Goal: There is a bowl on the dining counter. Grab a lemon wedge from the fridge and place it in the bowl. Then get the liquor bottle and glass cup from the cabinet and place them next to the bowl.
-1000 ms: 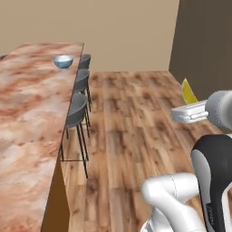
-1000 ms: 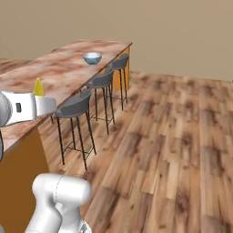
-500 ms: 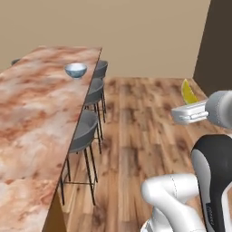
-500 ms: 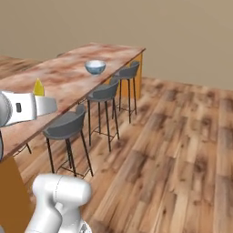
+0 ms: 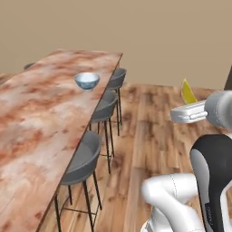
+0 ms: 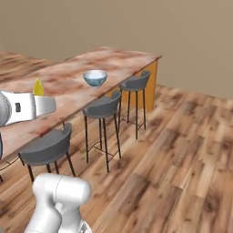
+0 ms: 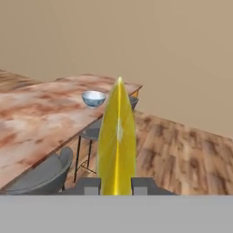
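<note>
lemon wedge standing long-axis upright, tip pointing up | fingers pinching its base, nearly closed | bowl sitting on surface

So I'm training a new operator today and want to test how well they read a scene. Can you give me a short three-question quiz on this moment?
1. True or false: the lemon wedge already lies in the bowl.
2. What is the tool doing? A) standing open with nothing in it B) shut on the lemon wedge C) gripping a stool
3. Fill in: the bowl stands on the dining ____, with stools along its side.

Key
1. False: the wedge is held upright between the tool's fingers, away from the bowl.
2. B
3. counter
</note>
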### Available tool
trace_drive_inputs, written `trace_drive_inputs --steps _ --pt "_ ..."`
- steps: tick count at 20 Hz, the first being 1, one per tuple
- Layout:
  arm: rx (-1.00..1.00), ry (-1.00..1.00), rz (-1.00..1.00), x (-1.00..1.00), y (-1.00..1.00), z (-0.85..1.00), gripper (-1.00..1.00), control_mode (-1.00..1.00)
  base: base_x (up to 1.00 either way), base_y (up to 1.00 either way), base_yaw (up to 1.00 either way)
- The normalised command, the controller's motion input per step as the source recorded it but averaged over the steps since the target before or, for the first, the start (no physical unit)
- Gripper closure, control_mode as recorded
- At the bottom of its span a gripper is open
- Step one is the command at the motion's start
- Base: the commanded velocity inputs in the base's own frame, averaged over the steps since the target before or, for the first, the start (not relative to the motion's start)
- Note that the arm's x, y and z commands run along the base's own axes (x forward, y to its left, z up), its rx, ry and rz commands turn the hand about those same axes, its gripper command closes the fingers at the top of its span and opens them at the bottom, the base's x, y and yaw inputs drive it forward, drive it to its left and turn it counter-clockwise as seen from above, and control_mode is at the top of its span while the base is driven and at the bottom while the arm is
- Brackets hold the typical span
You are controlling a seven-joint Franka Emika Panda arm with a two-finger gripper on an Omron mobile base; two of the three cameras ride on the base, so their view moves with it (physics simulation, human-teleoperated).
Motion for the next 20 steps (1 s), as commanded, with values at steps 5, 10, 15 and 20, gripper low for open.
trace_drive_inputs --steps 5,10,15,20 --pt "0.00 0.00 0.00 0.00 0.00 0.00 1.00 1.00 1.00 -0.74 0.34" --pt "0.00 0.00 0.00 0.00 0.00 0.00 1.00 1.00 0.98 -0.74 0.35" --pt "0.00 0.00 0.00 0.00 0.00 0.00 1.00 1.00 0.86 -0.74 0.38" --pt "0.00 0.00 0.00 0.00 0.00 0.00 1.00 1.00 0.59 -0.72 0.43"
